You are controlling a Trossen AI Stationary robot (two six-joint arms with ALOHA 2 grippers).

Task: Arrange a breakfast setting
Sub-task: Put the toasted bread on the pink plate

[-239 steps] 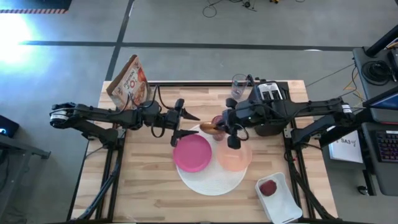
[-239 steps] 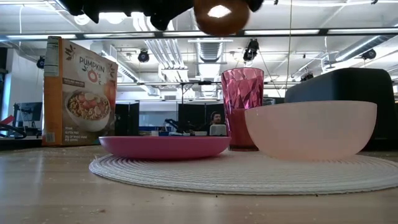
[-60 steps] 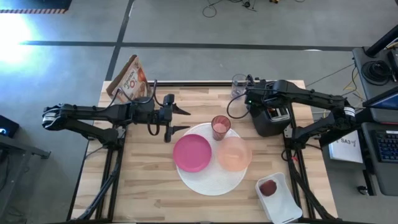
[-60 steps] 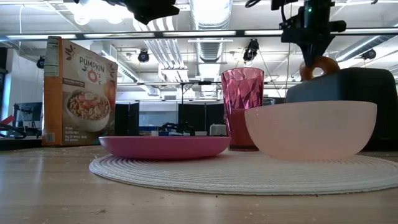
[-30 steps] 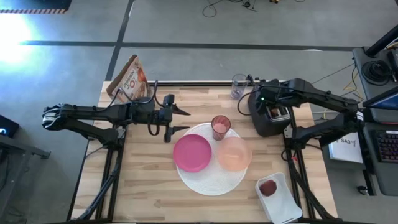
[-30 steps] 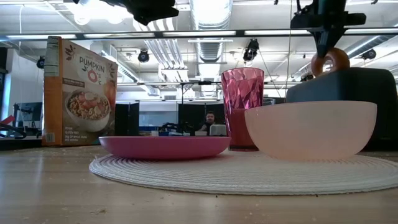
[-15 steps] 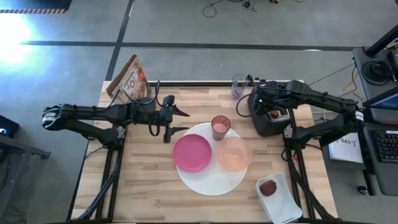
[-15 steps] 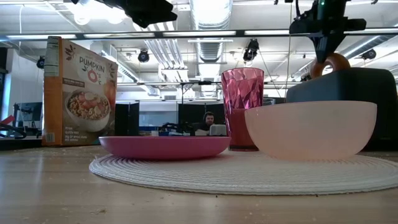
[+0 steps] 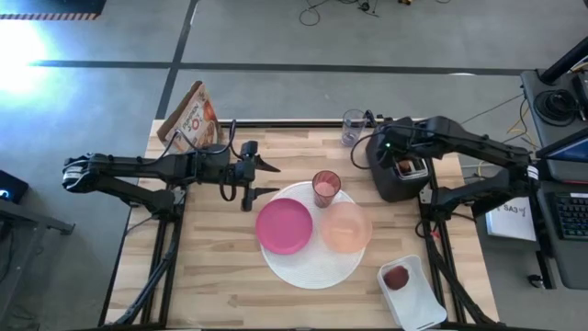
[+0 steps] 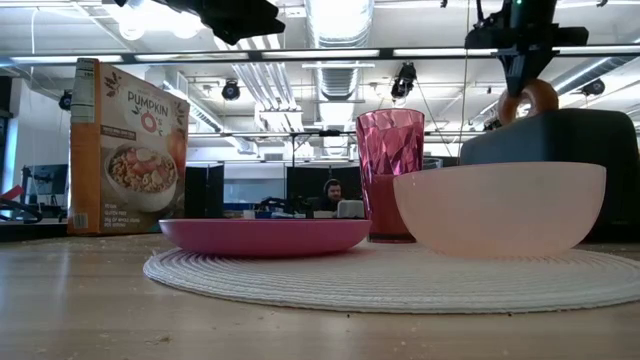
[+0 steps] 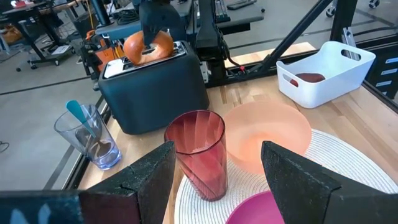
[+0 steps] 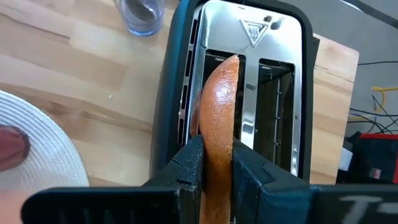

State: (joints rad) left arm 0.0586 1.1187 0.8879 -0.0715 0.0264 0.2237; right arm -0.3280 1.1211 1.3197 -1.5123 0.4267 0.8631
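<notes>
My right gripper is shut on a brown bagel above the black toaster at the table's far right. The bagel also shows in the low view, over the toaster's top. My left gripper hangs open left of the pink tumbler, holding nothing. The tumbler, the magenta plate and the peach bowl stand on the white round disc. The cereal box stands upright at the far left corner. A red fruit lies in the white tray. My right gripper pinches the bagel between its two fingers, one on each flat face, at the bagel's upper part. The fingers come from above, slanting down. The bagel stands on edge, in line with a toaster slot, its lower part at the slot's mouth.
A clear glass with a utensil in it stands at the far edge beside the toaster. The white tray sits at the near right corner. Bare wood lies left of the disc and along the near edge.
</notes>
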